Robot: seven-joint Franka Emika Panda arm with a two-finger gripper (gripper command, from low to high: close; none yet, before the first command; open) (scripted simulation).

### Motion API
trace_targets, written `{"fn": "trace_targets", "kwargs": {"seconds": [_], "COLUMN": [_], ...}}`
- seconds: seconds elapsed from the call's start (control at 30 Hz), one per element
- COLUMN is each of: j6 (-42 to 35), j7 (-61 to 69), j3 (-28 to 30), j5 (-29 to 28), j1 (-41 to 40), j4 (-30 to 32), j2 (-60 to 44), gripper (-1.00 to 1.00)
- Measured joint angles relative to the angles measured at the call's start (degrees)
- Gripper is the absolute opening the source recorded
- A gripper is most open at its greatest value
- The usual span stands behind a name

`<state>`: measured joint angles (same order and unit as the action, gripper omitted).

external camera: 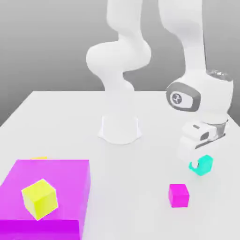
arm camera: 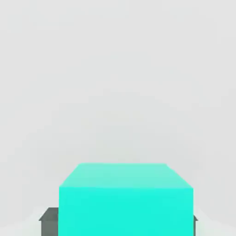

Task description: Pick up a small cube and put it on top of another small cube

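White tabletop [external camera: 65, 117] carries 1 gripper [external camera: 200, 161] clamped on the small teal cube [external camera: 202, 165]; the small magenta cube [external camera: 179, 195] sits just beside and below it.

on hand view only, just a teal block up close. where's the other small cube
Observer: The small magenta cube sits on the table, apart from the teal cube, nearer the camera in the exterior view.
Operator: anything else on the table
Observer: A yellow cube rests on a big magenta block at the exterior view's left.
Operator: is that far from the claw
Observer: Yes. The claw, shut on the teal cube, is at the exterior view's right.
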<state>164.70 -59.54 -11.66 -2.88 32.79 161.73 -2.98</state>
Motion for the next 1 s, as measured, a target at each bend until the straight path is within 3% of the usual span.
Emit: {"fn": "trace_targets", "kwargs": {"seconds": [0.33,0.8,1.0], "j6": [-6.73,-12.89,-10.25], "j7": [20.08,45.84,50.92], "j3": [14.41,42.58,45.59], "j5": [-1.37,-9.66,-5.23], "j1": [-22.07,-48.74,-47.73], "j4": [0.06,0.25,-0.27], "j2": [8.25,14.36,11.06], "gripper": [-1.0,-1.0,-1.0]}}
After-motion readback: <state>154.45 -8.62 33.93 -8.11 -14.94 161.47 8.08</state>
